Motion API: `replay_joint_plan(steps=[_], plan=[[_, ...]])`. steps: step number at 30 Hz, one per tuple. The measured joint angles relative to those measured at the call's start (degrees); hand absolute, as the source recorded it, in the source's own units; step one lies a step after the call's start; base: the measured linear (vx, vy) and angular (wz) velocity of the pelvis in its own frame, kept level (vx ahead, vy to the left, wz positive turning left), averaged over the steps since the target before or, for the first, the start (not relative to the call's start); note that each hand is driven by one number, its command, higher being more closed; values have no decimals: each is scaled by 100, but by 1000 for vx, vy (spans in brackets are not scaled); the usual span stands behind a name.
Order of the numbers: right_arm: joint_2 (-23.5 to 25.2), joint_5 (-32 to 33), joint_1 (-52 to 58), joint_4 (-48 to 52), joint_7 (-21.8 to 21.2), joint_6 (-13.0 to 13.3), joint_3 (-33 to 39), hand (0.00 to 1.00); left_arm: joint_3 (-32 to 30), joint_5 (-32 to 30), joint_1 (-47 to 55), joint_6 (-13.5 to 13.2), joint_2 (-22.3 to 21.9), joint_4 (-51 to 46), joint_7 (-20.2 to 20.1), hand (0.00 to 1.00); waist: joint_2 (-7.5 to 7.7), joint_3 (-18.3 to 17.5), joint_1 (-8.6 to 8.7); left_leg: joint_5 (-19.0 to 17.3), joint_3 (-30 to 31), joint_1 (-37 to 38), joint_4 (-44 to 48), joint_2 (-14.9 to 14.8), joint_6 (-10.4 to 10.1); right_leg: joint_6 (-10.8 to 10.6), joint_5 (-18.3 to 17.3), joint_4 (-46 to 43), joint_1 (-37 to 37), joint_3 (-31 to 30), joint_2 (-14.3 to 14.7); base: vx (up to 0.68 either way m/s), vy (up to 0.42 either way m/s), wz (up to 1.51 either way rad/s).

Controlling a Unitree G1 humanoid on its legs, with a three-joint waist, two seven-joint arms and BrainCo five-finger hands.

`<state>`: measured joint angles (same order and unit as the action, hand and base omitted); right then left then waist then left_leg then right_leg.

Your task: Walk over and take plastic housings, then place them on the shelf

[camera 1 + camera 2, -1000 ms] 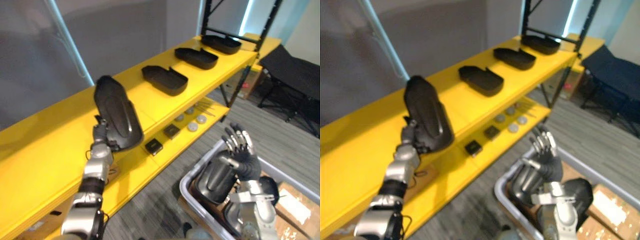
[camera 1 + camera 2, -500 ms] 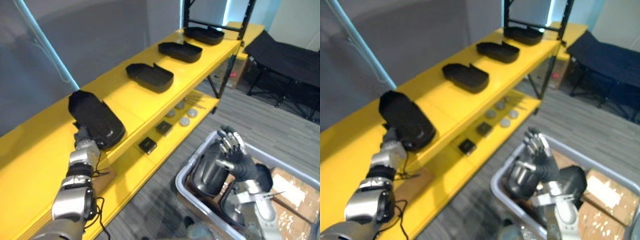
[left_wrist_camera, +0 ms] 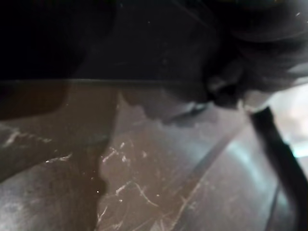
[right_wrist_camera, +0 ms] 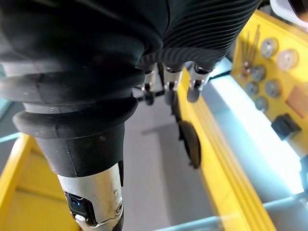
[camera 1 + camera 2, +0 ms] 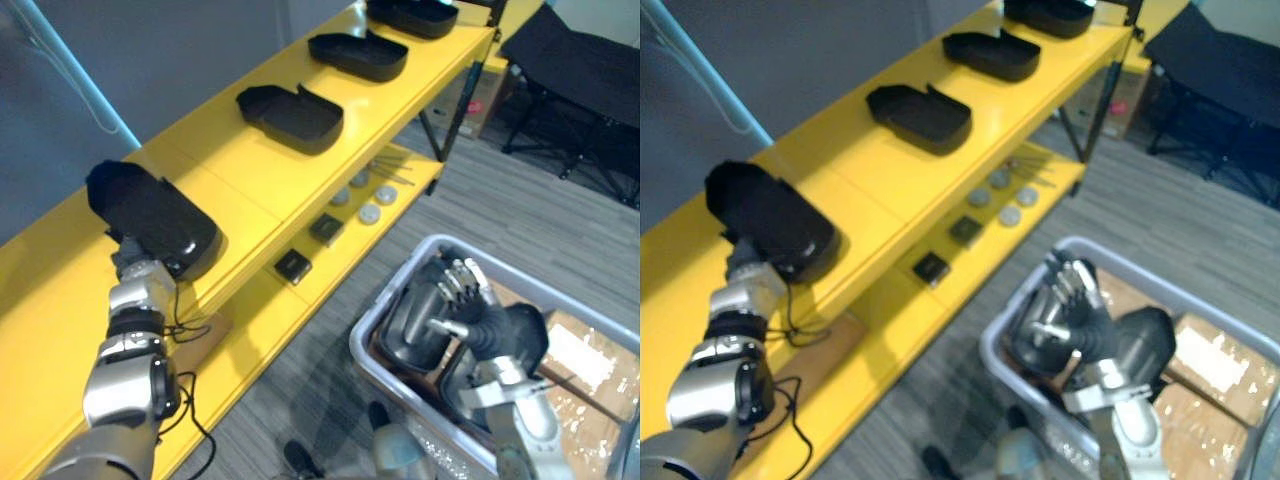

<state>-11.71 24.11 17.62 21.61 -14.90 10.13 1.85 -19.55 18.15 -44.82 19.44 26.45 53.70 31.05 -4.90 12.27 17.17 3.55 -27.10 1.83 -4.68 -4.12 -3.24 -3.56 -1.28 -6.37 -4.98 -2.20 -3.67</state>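
Observation:
A black plastic housing lies on the top board of the yellow shelf, at its left end. My left hand is at the housing's near end, shut on its edge. Three more black housings sit in a row farther along the same board. My right hand is open with straight fingers, held above a grey bin on the floor. Inside the bin lie more dark housings, just under that hand.
The shelf's lower board carries small black blocks, round grey discs and thin rods. Cardboard lies inside the bin, at the right. A black folding cot stands at the far right on the grey floor.
My left hand has brought the housing down from a raised, upright pose onto the shelf's top board. The right hand has sunk a little toward the bin. The camera has shifted.

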Motion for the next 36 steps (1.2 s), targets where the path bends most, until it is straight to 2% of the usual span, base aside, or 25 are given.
replay_joint_plan(steps=[8,17,21,26,31,34,36], plan=[[-27,106,-4,0,23,3,-262,0,2,-2,-263,77,300,99,-3,0,3,301,-7,-3,-21,1,-1,-27,-4,22,-18,-24,-23,-8,24,1,0,0],[-111,214,18,0,141,10,-382,0,-40,165,-338,72,480,98,62,0,4,303,-48,-14,-127,-41,0,-54,-17,22,-15,-44,-126,-109,61,28,-1,-5],[-111,217,139,3,121,25,-491,0,-369,124,-438,71,538,95,195,0,-10,310,-40,-18,-162,7,0,-55,-11,21,-14,-42,-87,-124,67,12,-1,-4],[-111,218,365,5,70,56,-597,0,-637,-135,-635,70,1083,22,246,0,-79,349,78,-19,-182,53,0,-55,-11,17,-11,-45,-51,-125,69,0,0,0],[-113,216,429,7,-20,73,-618,0,-879,-40,-674,33,1133,11,495,0,-92,354,86,-35,-210,183,0,-61,-4,15,-13,-28,74,-125,73,-2,-1,-1],[-115,215,459,6,-22,88,-614,0,-1074,336,-631,-188,1133,36,730,0,-95,352,88,-55,-217,209,-2,-65,-4,14,-16,-15,109,-126,70,0,0,0],[-123,213,461,5,-34,122,-581,0,-1132,545,-570,-538,1133,163,908,0,-98,351,87,-58,-210,207,-2,-66,-2,15,-15,-4,113,-121,68,0,0,0]])
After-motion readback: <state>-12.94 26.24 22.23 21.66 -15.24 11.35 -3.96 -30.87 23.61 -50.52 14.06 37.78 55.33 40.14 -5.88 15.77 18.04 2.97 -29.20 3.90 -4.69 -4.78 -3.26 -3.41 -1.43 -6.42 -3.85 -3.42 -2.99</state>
